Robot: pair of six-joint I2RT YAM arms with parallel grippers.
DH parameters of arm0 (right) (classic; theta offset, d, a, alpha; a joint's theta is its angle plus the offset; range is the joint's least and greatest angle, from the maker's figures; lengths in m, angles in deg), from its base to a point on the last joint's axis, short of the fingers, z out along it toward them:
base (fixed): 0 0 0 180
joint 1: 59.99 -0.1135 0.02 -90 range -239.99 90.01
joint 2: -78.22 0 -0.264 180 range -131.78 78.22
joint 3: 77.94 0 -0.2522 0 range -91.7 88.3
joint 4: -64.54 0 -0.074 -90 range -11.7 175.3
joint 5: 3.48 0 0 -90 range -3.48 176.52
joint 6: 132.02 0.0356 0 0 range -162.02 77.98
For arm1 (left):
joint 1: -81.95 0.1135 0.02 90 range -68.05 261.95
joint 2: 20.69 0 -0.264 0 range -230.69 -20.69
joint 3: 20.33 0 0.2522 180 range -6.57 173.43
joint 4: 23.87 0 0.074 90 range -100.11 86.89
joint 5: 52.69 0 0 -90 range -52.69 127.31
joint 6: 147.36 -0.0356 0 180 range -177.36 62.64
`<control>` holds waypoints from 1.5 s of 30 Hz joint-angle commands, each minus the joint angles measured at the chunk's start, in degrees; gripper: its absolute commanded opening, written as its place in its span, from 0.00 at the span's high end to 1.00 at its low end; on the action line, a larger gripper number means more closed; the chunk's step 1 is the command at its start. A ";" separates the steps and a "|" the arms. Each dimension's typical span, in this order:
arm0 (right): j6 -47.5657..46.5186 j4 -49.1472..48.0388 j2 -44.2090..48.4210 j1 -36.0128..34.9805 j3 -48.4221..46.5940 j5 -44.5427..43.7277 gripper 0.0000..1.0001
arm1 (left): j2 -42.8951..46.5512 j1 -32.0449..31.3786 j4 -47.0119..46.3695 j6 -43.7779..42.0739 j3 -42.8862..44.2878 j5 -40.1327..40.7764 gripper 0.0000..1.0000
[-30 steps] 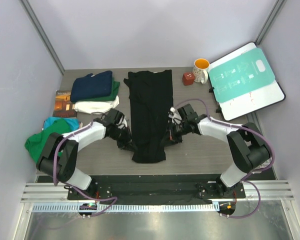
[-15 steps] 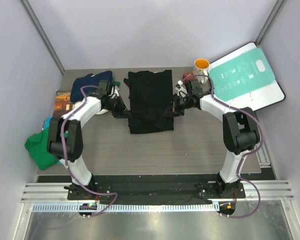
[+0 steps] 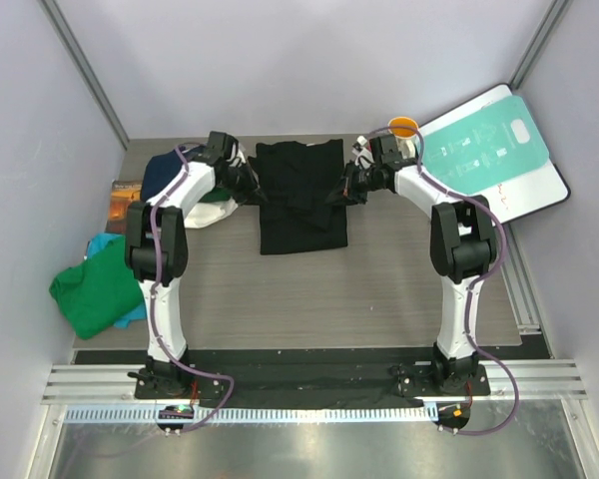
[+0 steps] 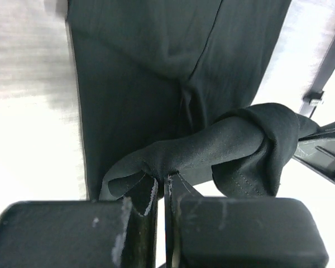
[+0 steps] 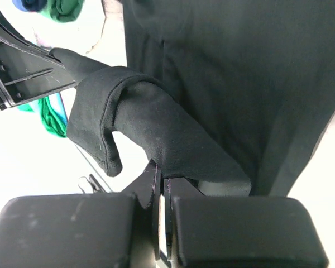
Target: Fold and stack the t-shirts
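While the top cam gives only the layout, the wrist cams settle the grip.

**Top view:** the black t-shirt lies flat at far-centre of the table as a short rectangle. Both arms are stretched out to its far half, one per side. The fingers are too small there to read.

**Left wrist view:** the left fingers are closed, pinching a rolled fold of the black cloth over the flat layer below.

**Right wrist view:** the right fingers are closed likewise on a draped fold of the same shirt. Green and blue cloth shows in that view's top-left corner.

**Top view only:**
- A navy t-shirt tops a stack at far left w/ white cloth at its base, partly behind the left arm.
- A crumpled green t-shirt sits at the left edge over a teal t-shirt.
- A brown book lies btwn the two piles.
- A mug and a teal-and-white board are at far right.

**Vs 1 sec ago:** the shirt was then a long strip reaching down almost to the table's near edge, w/ the fingers at its near part. Now both arms are out at the far side, the near end is carried over, and the shirt is much shorter. Piles, book and board are unmoved. The mug is now partly hidden by the right arm.
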 commanded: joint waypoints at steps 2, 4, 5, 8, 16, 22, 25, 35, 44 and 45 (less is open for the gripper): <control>0.89 0.67 -3.34 1.23 -5.38 -0.99 0.98 | -4.64 1.47 3.88 -1.83 8.30 1.85 1.00; 1.16 0.67 -5.10 1.32 -6.08 -1.43 0.98 | -6.13 1.47 4.77 -1.92 10.75 1.85 1.00; 1.68 0.58 -5.63 1.41 -6.34 -1.69 0.98 | -7.19 1.47 4.78 -2.09 11.29 2.11 1.00; 2.39 0.67 -7.47 1.41 -7.66 -2.04 0.96 | -9.47 1.47 5.48 -2.09 13.49 3.07 1.00; 5.37 -0.03 -12.22 1.49 -14.07 -3.28 0.76 | -13.35 1.55 6.45 -0.52 17.80 6.24 0.88; 11.61 -6.70 -16.09 1.67 -15.66 1.91 0.59 | -15.72 1.99 4.69 1.07 19.99 3.96 0.56; 12.76 -8.90 -16.44 1.67 -14.61 2.70 0.58 | -16.86 1.99 4.60 0.98 21.75 2.21 0.57; 17.58 -15.15 -17.85 1.67 -13.47 6.48 0.93 | -18.97 2.17 0.12 3.70 22.37 -3.95 0.76; 38.84 -39.91 -18.20 3.95 -4.69 9.56 0.99 | -19.50 3.04 -3.93 8.35 22.46 -7.73 1.00; 43.30 -44.98 -18.29 4.30 -3.63 9.56 0.99 | -19.59 3.31 -3.93 8.80 22.37 -7.73 1.00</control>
